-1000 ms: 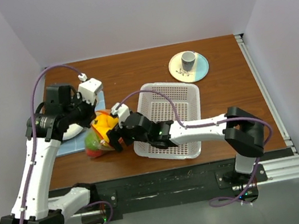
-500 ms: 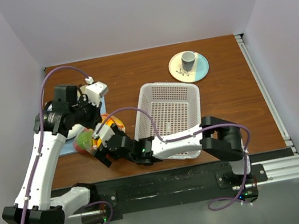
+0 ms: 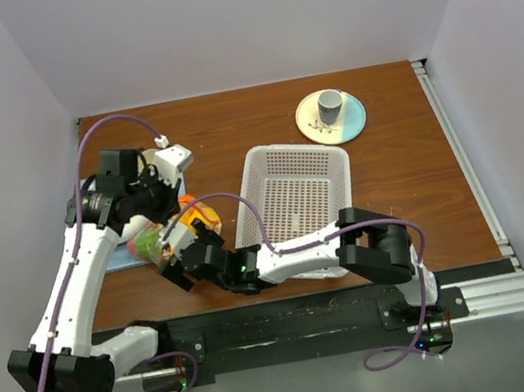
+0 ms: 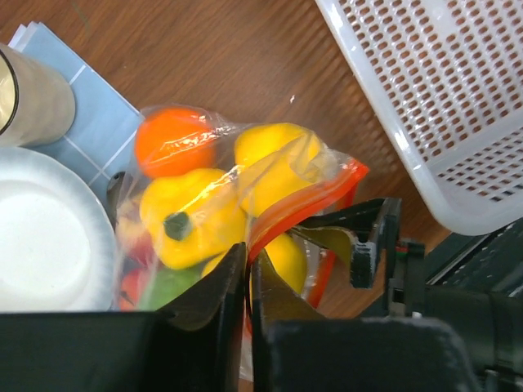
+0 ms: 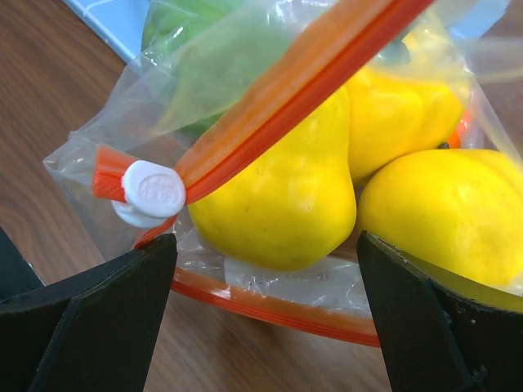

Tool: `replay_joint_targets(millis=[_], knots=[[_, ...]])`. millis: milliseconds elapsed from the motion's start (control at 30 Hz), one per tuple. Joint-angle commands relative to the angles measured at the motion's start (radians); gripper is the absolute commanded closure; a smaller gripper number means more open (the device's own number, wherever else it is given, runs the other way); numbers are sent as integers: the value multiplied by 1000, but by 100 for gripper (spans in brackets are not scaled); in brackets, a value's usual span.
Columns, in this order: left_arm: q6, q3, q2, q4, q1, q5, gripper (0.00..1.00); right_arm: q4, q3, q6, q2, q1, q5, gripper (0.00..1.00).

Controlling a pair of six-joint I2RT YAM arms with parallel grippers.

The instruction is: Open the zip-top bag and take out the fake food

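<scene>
On the brown wooden desk [image 3: 410, 170], the clear crinkly plastic zip-top bag [image 4: 245, 171] lies at the left. Just to its right, mid-desk, sits the white perforated plastic basket [image 3: 293, 201]. The glossy plastic fake food [image 4: 184, 216] is all inside the bag.

Just left of the bag lies a flat blue cloth [image 4: 98, 122]. It bears a round white dish [image 4: 41, 237] and, behind that, a tan cylindrical cup [image 4: 29, 102].

At the far right stands a round pale plate [image 3: 350, 119] with a small grey cup [image 3: 330, 103] on it.

The left claw [image 4: 248, 249] pinches the bag's zip strip from the far side. The right claw [image 5: 265, 269] has one finger on either side of the bag's near end, where the white plastic slider [image 5: 153, 189] sits.
</scene>
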Motion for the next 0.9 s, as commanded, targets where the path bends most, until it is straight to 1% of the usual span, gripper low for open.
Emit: replay_joint_targets(millis=[0, 100, 167, 200, 333, 400, 467, 567, 600, 700, 800, 867], knots=[[39, -95, 11, 58, -9, 29, 83, 55, 1, -49, -16, 3, -69, 1], [77, -119, -1, 119, 20, -54, 81, 72, -29, -52, -31, 2, -98, 1], [116, -113, 2, 147, 84, -79, 77, 83, -52, -41, -42, 2, -119, 1], [131, -98, 10, 168, 150, -77, 75, 86, -60, -38, -44, 0, -124, 1], [206, -84, 80, 197, 273, -88, 71, 89, -72, -26, -34, 0, -130, 1], [219, -75, 102, 184, 316, -46, 69, 98, -71, -27, -28, 3, -129, 1], [237, -61, 119, 153, 331, -2, 66, 95, -56, -36, -19, 3, -130, 1], [257, -46, 106, 110, 344, 62, 57, 92, -37, -45, -2, 2, -130, 1], [263, -41, 103, 87, 345, 94, 51, 92, -34, -44, 4, 2, -130, 1], [281, -27, 99, 34, 345, 140, 46, 92, -20, -56, 22, 2, -127, 1], [317, -37, 100, -5, 344, 163, 46, 92, -13, -78, 26, 0, -121, 3], [326, -50, 102, -7, 344, 157, 49, 95, -14, -82, 24, -4, -126, 4]])
